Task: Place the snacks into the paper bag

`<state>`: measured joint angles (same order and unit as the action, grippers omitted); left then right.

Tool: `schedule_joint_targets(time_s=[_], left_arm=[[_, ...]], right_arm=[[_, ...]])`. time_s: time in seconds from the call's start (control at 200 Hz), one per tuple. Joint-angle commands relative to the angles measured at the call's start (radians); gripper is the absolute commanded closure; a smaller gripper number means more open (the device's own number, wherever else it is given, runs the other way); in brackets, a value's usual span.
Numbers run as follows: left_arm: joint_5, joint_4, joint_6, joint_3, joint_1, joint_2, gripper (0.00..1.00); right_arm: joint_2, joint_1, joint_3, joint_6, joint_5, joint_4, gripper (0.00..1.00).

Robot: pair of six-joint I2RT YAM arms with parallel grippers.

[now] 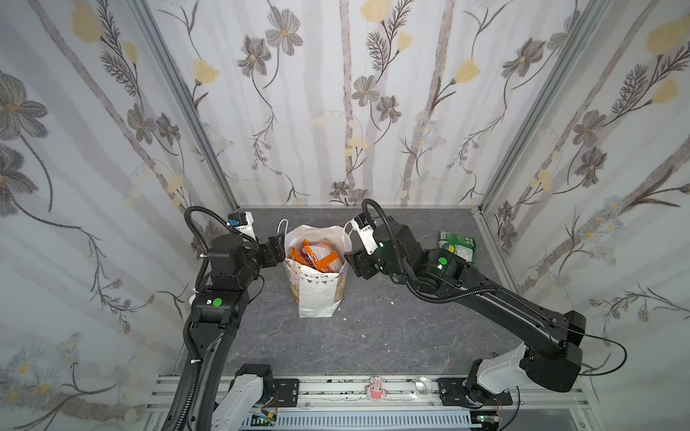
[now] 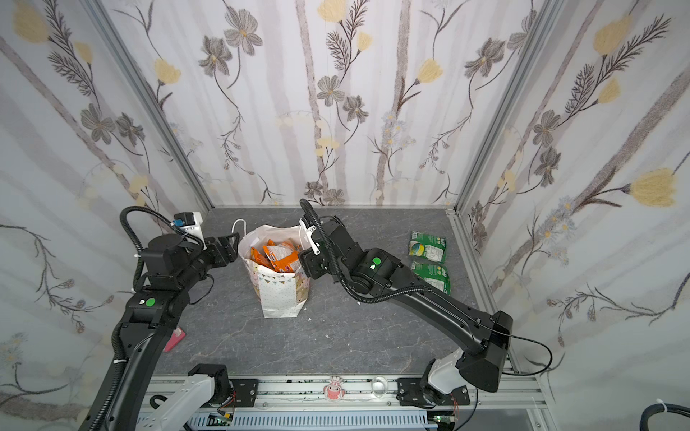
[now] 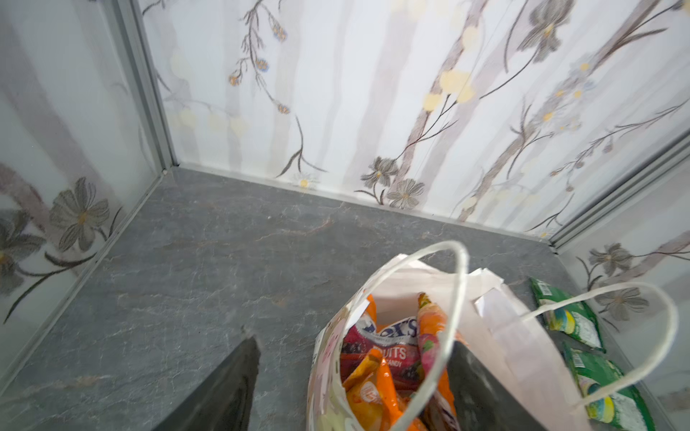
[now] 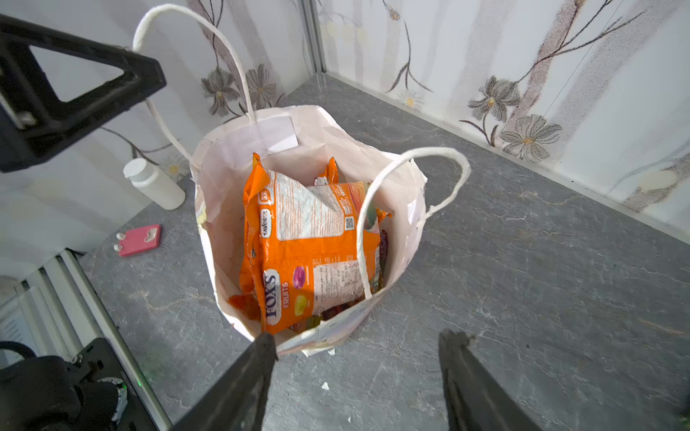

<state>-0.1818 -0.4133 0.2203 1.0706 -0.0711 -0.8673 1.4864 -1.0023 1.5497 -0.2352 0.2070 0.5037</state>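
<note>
The white paper bag (image 1: 317, 294) (image 2: 280, 294) stands upright mid-table, stuffed with snacks (image 1: 317, 255). An orange FOX'S packet (image 4: 310, 242) lies on top, and a red FOX'S fruits packet (image 3: 388, 343) shows beneath. Two green snack packets (image 2: 427, 246) (image 2: 433, 276) lie on the table at the right, half hidden by the right arm in a top view. My left gripper (image 1: 278, 242) (image 3: 353, 343) is open just outside the bag's left rim, by the left handle. Just beside the bag's right rim my right gripper (image 1: 349, 257) (image 4: 361, 336) is open and empty.
A white bottle (image 4: 155, 183) and a flat pink piece (image 4: 140, 240) (image 2: 174, 337) lie on the grey table left of the bag, by the left arm. Flowered walls close three sides. A pink figure (image 1: 374, 392) and a clear dome (image 1: 423, 386) sit on the front rail.
</note>
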Motion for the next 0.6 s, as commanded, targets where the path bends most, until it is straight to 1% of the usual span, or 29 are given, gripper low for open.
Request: schedule_joint_targets(time_s=[0.0,0.065,0.095,0.105,0.135,0.215,0.25,0.305,0.34,0.375,0.48,0.51,0.599], left_arm=[[-0.139,-0.079,0.021,0.078,-0.008,-0.005,0.21],[-0.185,-0.102,0.033,0.123,-0.021,-0.004,0.21],[-0.192,-0.113,0.038,0.14,-0.032,-0.004,0.21],[-0.197,-0.114,0.039,0.145,-0.035,-0.005,0.21],[-0.218,-0.119,0.038,0.158,-0.051,-0.008,0.2],[-0.262,-0.151,0.034,0.199,-0.114,-0.049,0.2],[-0.245,-0.184,0.024,0.216,-0.162,-0.08,0.21],[-0.161,-0.23,0.0,0.274,-0.256,-0.126,0.21],[-0.106,-0.245,-0.015,0.285,-0.312,-0.15,0.2],[-0.072,-0.241,-0.026,0.286,-0.347,-0.165,0.19],[-0.052,-0.21,-0.021,0.274,-0.369,-0.203,0.19],[-0.045,-0.218,-0.024,0.278,-0.371,-0.22,0.19],[0.019,-0.278,-0.031,0.316,-0.375,-0.291,0.31]], right_arm=[[0.049,0.01,0.006,-0.03,0.006,-0.166,0.31],[0.097,0.022,0.029,-0.03,-0.029,-0.188,0.33],[0.102,0.027,0.033,-0.032,-0.054,-0.211,0.36],[0.125,0.029,0.033,-0.033,-0.059,-0.219,0.37],[0.146,0.035,0.04,-0.044,-0.056,-0.236,0.44],[0.179,0.043,0.073,-0.058,-0.024,-0.238,0.74],[0.187,0.048,0.087,-0.063,-0.024,-0.239,0.86],[0.188,0.057,0.093,-0.066,-0.059,-0.246,1.0],[0.182,0.066,0.088,-0.07,-0.09,-0.254,1.0],[0.168,0.072,0.077,-0.076,-0.102,-0.268,1.0],[0.116,0.094,0.012,-0.109,-0.146,-0.342,1.0],[0.071,0.102,-0.016,-0.123,-0.166,-0.379,1.0],[0.044,0.121,-0.059,-0.15,-0.212,-0.428,1.0]])
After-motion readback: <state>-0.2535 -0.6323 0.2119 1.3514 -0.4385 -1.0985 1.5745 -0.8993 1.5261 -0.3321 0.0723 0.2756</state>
